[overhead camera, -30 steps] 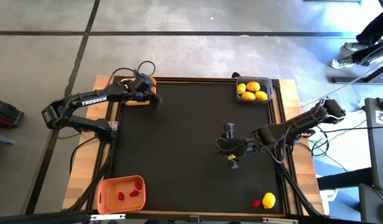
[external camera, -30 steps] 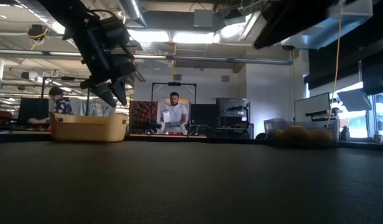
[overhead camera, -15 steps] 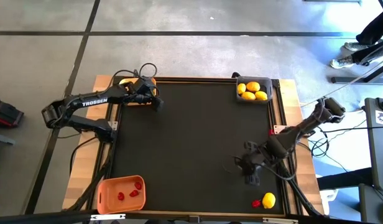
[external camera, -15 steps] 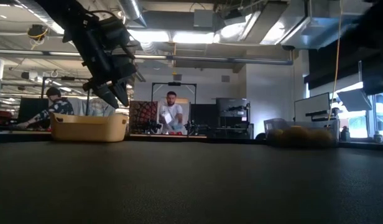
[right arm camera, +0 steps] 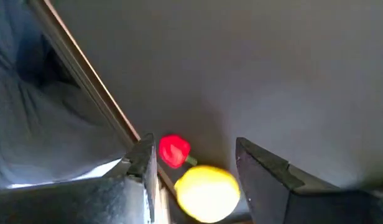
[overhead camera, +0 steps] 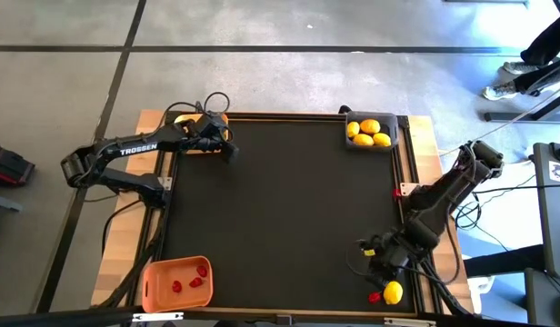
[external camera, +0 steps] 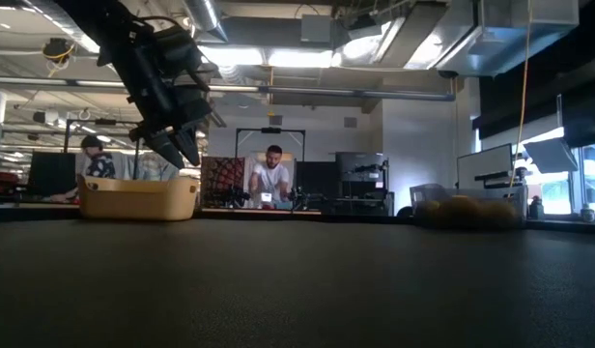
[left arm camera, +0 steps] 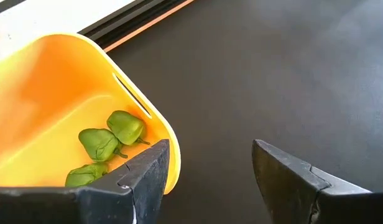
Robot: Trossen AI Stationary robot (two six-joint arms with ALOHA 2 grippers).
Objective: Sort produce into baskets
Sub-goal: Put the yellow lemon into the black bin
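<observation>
Right claw (overhead camera: 382, 263): spread wide and empty, at 5 o'clock on the table (overhead camera: 280, 200), just beside lemon (overhead camera: 393, 292) and red piece (overhead camera: 375, 296)
Left claw (overhead camera: 227, 145): spread, empty, at 11 o'clock beside yellow basket (left arm camera: 48, 93)
Yellow basket: three green pieces (left arm camera: 107, 140)
Grey basket (overhead camera: 369, 132): 1 o'clock, lemons
Orange basket (overhead camera: 175, 282): 7 o'clock, red pieces

A dark desk (overhead camera: 280, 209) with a wooden rim carries three baskets: a yellow basket (overhead camera: 191, 143) at one far corner, a dark grey basket (overhead camera: 369, 133) at the other, an orange basket (overhead camera: 175, 281) at a near corner. A lemon (overhead camera: 393, 292) and a red piece (overhead camera: 375, 296) lie bare at the remaining corner.
</observation>
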